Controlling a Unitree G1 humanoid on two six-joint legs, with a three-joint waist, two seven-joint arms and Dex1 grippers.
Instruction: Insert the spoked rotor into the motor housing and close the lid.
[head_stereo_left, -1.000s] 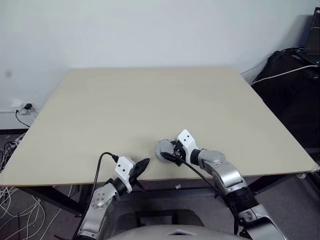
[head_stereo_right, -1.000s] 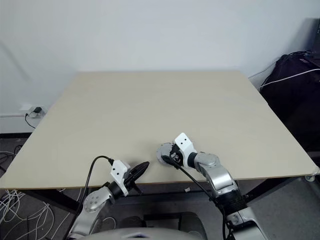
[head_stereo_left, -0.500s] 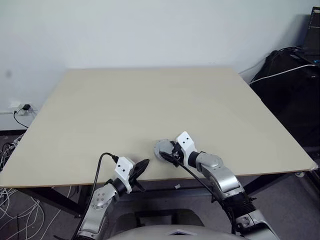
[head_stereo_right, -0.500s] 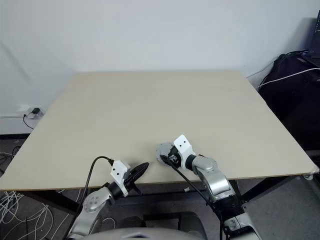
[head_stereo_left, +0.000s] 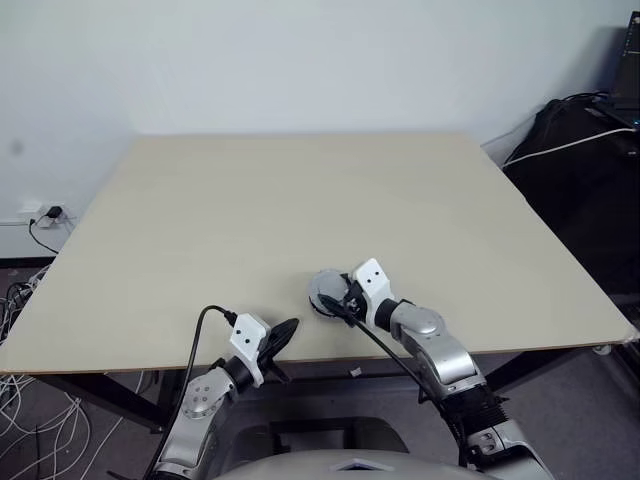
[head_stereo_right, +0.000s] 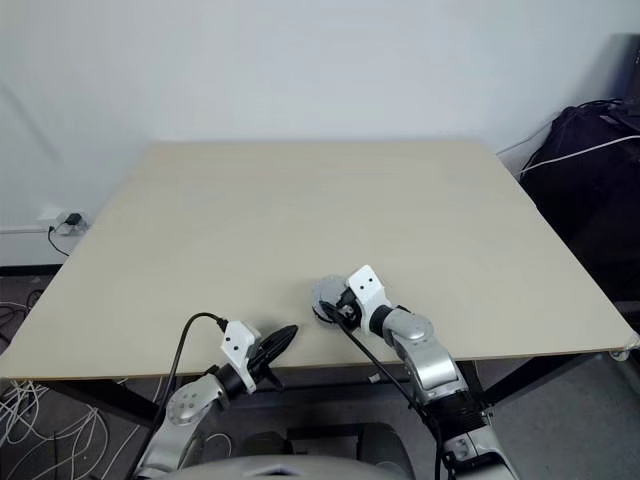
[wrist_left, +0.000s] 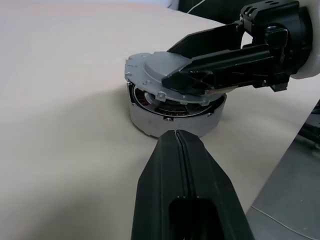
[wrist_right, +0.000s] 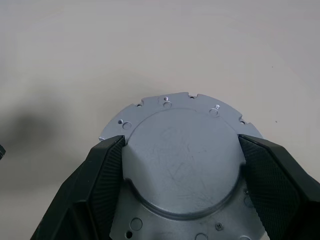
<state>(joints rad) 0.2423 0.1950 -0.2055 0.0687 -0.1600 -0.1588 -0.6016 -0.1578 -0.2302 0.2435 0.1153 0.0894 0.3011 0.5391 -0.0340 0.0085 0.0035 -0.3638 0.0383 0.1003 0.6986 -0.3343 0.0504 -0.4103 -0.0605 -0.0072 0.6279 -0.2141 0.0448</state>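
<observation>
since a second ago the right gripper (head_stereo_left: 335, 297) and the round metal part in it have crept slightly up the head-camera picture, away from the near table edge, with the forearm angled a little differently; the left arm has not shifted, and the whole view has barely changed.

a pale beige table (head_stereo_left: 300, 200) takes up the middle of the head views, its top bare apart from the part near the lower centre. behind it is a plain white wall (head_stereo_left: 300, 60). at the far right sits a dark bag (head_stereo_left: 585, 150) with a white cable across it. at the left edge a wall socket (head_stereo_left: 45, 214) has a black plug in it, and loose white cables (head_stereo_left: 25, 410) lie on the floor below, in the lower left corner.

the lid (wrist_right: 182, 165), a grey-silver disc with a notched flange and small holes around it, sits tilted on the motor housing (wrist_left: 175, 112), one side raised so that copper-brown windings show through the gap. the right gripper's fingers (wrist_right: 95, 180) are spread wide and press on opposite sides of the lid's raised round centre, pinching it. the spoked rotor cannot be made out.

the left gripper (wrist_left: 180, 150) has its fingers pressed together, holding nothing, pointing at the housing from just beside the near table edge.
</observation>
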